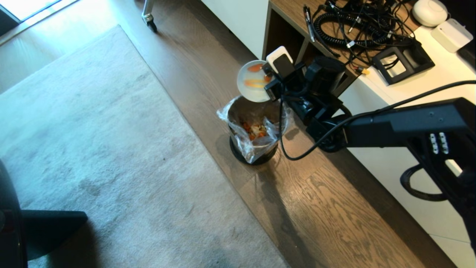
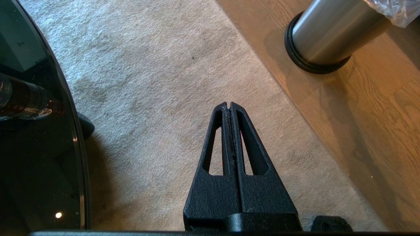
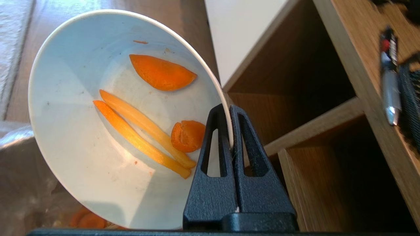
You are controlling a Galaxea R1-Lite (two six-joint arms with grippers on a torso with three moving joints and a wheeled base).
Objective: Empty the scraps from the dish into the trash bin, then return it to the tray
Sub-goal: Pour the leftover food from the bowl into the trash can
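The right gripper point(image 3: 229, 131) is clamped on the dish point(image 3: 98, 131) rim, holding it slightly tipped above the trash bin point(image 1: 254, 130); the bin's mouth lies at six o'clock below; scraps point(image 3: 144, 134) cling inside; the left gripper point(image 2: 228, 108), pressed together, hangs idle over the carpet point(image 2: 147, 65).

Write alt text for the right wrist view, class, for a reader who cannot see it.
The right gripper pinches the rim of the white dish, tipped only slightly over the bagged trash bin. Scraps cling inside: two yellow strips and two orange chunks. Wooden shelving stands behind.
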